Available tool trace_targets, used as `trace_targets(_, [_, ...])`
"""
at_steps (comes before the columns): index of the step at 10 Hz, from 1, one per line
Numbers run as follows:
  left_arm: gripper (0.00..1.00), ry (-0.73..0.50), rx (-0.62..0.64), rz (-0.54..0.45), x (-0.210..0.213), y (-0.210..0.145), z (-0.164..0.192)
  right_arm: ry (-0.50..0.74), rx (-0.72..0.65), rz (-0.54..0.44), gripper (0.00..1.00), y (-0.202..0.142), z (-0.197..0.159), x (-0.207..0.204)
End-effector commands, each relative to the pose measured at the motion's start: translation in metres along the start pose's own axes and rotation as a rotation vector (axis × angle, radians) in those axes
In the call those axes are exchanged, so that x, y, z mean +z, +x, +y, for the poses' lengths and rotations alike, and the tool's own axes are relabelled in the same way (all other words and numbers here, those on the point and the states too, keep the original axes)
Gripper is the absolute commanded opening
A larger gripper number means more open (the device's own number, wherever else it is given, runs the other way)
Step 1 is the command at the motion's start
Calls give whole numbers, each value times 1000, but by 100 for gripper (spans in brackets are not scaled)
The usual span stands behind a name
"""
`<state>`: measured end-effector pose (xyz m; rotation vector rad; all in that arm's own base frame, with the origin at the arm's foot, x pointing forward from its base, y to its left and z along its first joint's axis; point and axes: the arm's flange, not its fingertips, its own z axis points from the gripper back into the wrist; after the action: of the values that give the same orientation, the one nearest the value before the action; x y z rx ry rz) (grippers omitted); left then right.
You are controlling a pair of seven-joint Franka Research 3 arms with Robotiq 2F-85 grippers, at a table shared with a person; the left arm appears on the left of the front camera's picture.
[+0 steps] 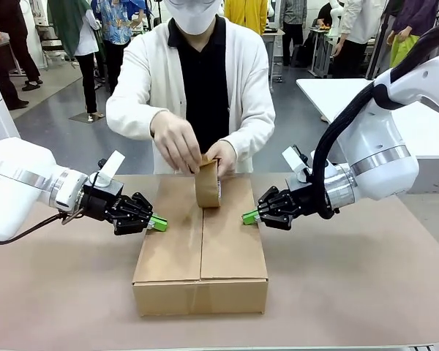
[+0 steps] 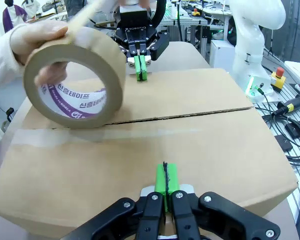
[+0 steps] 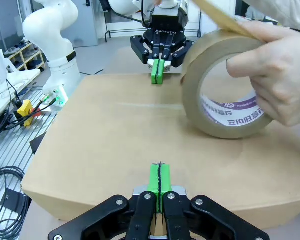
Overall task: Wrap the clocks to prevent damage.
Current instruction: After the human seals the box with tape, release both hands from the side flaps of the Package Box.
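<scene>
1. a closed cardboard box point(image 1: 201, 252) sits in the middle of the brown tabletop point(image 1: 366, 292). its long side runs away from me toward the person, and its two top flaps meet in a seam down the middle.
2. the box is shut, so its contents are hidden from me.
3. a roll of brown packing tape point(image 1: 208, 184) stands on edge on the far end of the box's top, right over the seam.
4. the person at the far side has both hands on the roll. the hand on the picture's left point(image 1: 175, 142) comes over its top, and the other hand point(image 1: 223, 156) holds its right side. in the wrist views a free strip of tape runs up from the roll past the fingers.
5. my left tool point(image 1: 158, 224) is pressed together and pinches nothing, its green pads flat against each other. its tip is at the box's left edge, about halfway along. in the left wrist view the pads seem to rest on the left flap, though i can't be sure of contact.
6. my right tool point(image 1: 250, 217) is likewise pressed together and empty. its tip is at the box's right edge, over the right flap, straight across from the left one.
7. the two tools point at each other across the box, and the roll stands beyond the line between them, nearer the person.
</scene>
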<state>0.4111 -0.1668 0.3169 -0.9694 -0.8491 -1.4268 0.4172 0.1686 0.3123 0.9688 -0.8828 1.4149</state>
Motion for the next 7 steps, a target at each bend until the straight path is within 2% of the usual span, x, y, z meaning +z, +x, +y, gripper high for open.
trace_targets(1, [0, 6, -2, 8, -2, -4, 0, -1, -9, 3, 1, -3, 1, -2])
trace_targets(7, [0, 6, -2, 8, -2, -4, 0, -1, -9, 3, 1, -3, 1, -2])
